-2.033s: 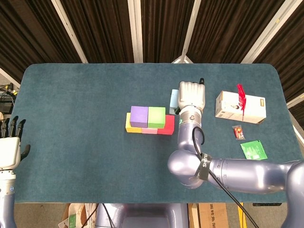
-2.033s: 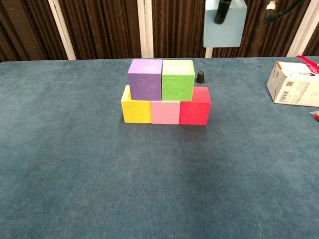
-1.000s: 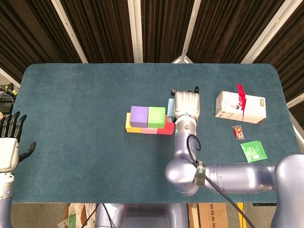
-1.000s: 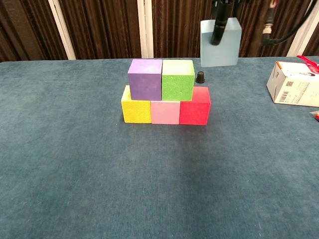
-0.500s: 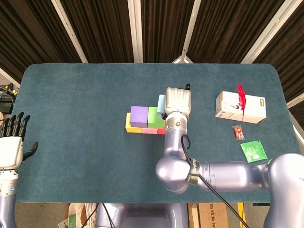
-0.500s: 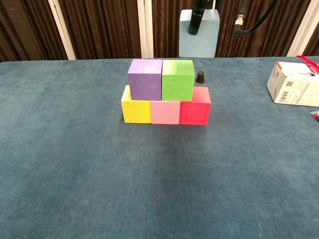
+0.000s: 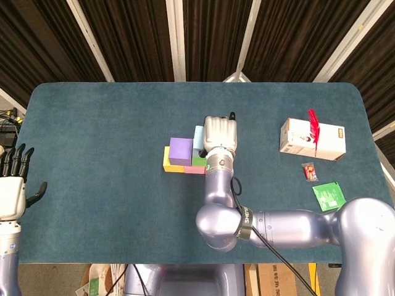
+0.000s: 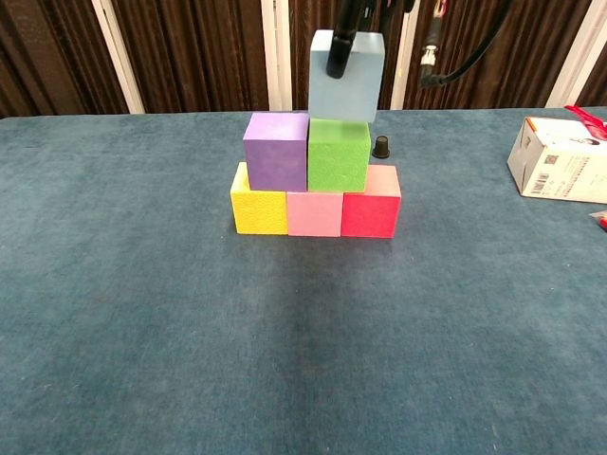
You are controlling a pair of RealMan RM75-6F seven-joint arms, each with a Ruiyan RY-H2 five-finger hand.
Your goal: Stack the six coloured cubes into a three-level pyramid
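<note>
Teal felt-covered worktop. Bottom row of 3 foam cubes, side by side and touching: yellow foam cube, pink foam cube, red foam cube. Second level of 2: purple foam cube over yellow and pink, green foam cube beside it, touching, over pink and red.

Pale blue foam cube held in air above the green cube, roughly over the seam side of it but offset toward the right; lower edge seems to overlap the green cube's top in chest view, contact cannot be told. Cube slightly tilted.

Right hand silver, back of hand up in head view, fingers wrapped down over the pale blue cube, 1 dark finger running down its front face. Right arm reaching out across the worktop from the near edge.

Left hand at the far left edge, off the worktop, fingers spread and pointing away, holding nothing.

Small black cap-like object on the worktop just behind the red cube. White cardboard box with a red ribbon well to the right; small red packet and green sachet near it.
</note>
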